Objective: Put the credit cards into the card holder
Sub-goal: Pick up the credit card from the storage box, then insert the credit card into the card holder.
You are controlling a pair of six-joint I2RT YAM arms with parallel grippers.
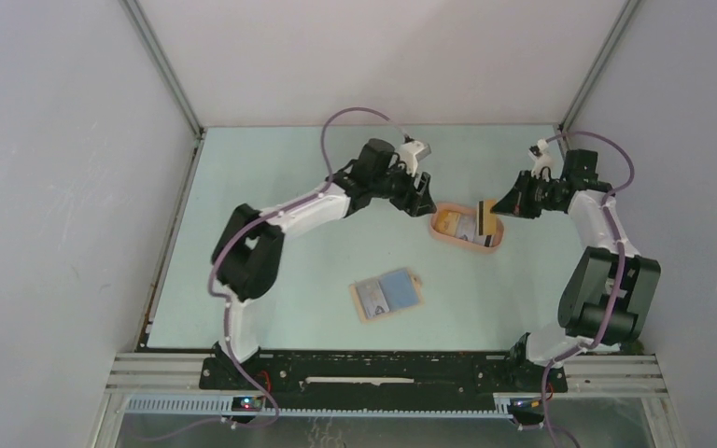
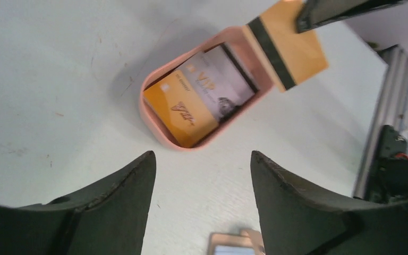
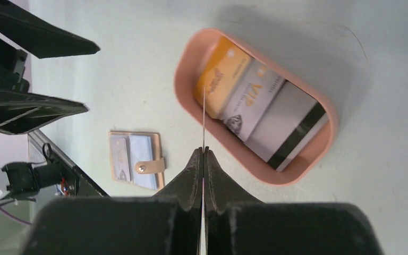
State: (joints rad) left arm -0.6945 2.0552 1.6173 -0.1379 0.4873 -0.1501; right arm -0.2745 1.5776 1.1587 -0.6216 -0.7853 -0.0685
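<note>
Holding one orange-yellow card (image 2: pixel 289 45) with a dark stripe in the right claw (image 3: pixel 204 151), pinched tight on one edge and raised above the end of the peach tray (image 3: pixel 183 79). Keeping the left claw (image 2: pixel 202 159) just beside that tray, spread wide and gripping nothing. Counting at least two more credit cards (image 2: pixel 207 95) flat in the tray, one orange, one white. Finding the card holder (image 1: pixel 388 295) well apart from the tray, opened flat on the bench (image 1: pixel 271 233) nearer the arm bases, snap tab (image 3: pixel 150 168) showing. Possibly some bluish cards in its slots, though too small to tell for sure.

Risks, as judged from here:
- Could lose the card to a twist, given so narrow a pinch on one edge.
- Could shove the loose holder across the bench when pressing the card into a slot, unless pinned by the left claw.
- Could clip the left claw on the way over, with both arms crowding the tray.
</note>
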